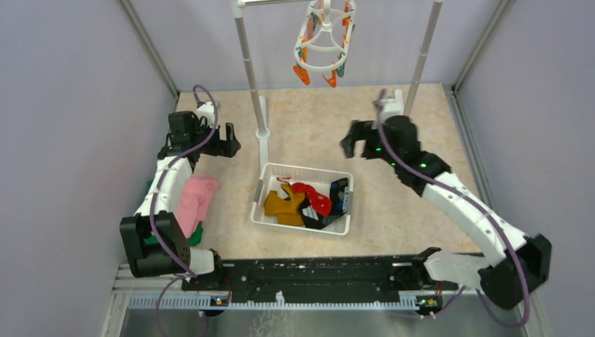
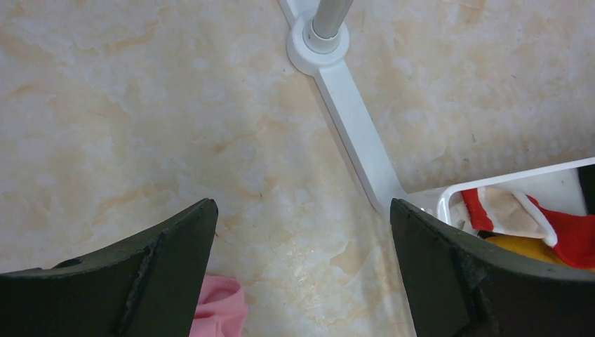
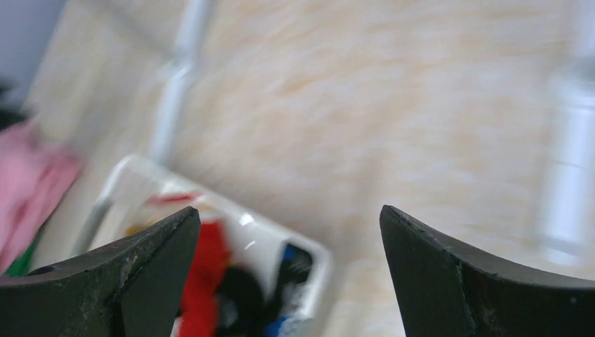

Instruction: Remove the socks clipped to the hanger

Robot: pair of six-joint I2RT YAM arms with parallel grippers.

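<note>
White oval hanger point(image 1: 323, 48) hung tilted, long axis upright, socks point(image 1: 282, 205) in basket point(image 1: 306, 171), both jaws apart

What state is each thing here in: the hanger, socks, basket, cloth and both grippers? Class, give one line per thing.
hanger: hanging from the rack's top bar, no sock visible on its clips.
socks: heaped in the basket.
basket: upright on the table, holding the socks.
pink cloth: folded, lying beside the left arm.
left gripper: open, empty.
right gripper: open, empty.
</note>
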